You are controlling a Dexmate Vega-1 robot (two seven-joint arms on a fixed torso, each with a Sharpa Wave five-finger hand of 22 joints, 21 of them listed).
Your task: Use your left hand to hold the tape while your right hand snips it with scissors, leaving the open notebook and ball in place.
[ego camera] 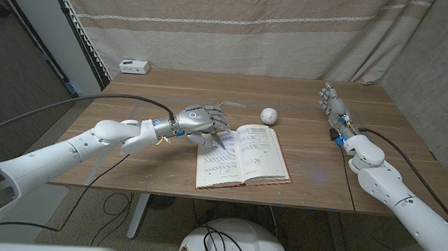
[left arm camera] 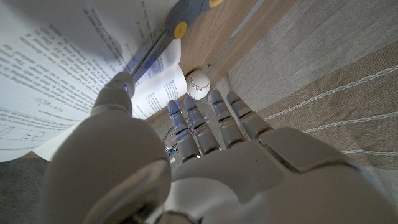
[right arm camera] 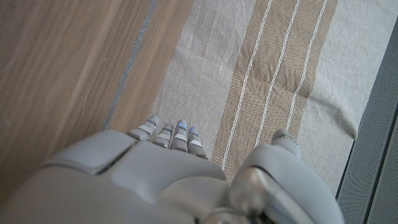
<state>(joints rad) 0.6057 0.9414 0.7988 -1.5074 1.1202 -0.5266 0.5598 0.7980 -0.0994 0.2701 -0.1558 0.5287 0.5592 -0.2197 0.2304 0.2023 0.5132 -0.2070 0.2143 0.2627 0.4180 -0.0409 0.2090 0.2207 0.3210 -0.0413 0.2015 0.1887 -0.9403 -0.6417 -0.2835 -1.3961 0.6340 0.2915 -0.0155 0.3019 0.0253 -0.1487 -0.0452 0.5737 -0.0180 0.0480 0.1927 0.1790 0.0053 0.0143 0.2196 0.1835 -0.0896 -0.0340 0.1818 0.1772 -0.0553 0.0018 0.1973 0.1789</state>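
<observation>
In the head view, a wooden surface [ego camera: 311,100] is standing before a beige curtain [ego camera: 238,25] with pale stripes that is hanging across the back of the room; a dark panel [ego camera: 10,50] is closing off the left side. A small white box [ego camera: 134,66] is sitting near the far left corner of the surface. The open notebook [ego camera: 242,155] is lying near the front edge at the middle, and the white ball [ego camera: 268,115] is resting just beyond its far right corner, apart from it. The left hand [ego camera: 201,122] is hovering at the notebook's far left corner with its fingers curled over; what lies under it is hidden here. The right hand [ego camera: 334,103] is waiting well to the right, fingers extended and apart, holding nothing. Dark cables are trailing along both arms.

In the left wrist view, the left hand [left arm camera: 186,162] is reaching toward the ball [left arm camera: 199,84] with its fingers [left arm camera: 214,121] extended side by side. The scissors [left arm camera: 163,38], grey-handled with a yellow pivot, are lying against the printed notebook [left arm camera: 56,74] pages, their blades running close past the thumb; whether the hand is gripping them I cannot tell. The surface's wood edge [left arm camera: 214,43] and the curtain [left arm camera: 323,68] are showing beyond.

In the right wrist view, the right hand [right arm camera: 168,174] is empty, fingers straight, with the surface [right arm camera: 56,68] on one side and the striped curtain [right arm camera: 273,68] beyond. I can make out a strip of grey tape on the surface.
</observation>
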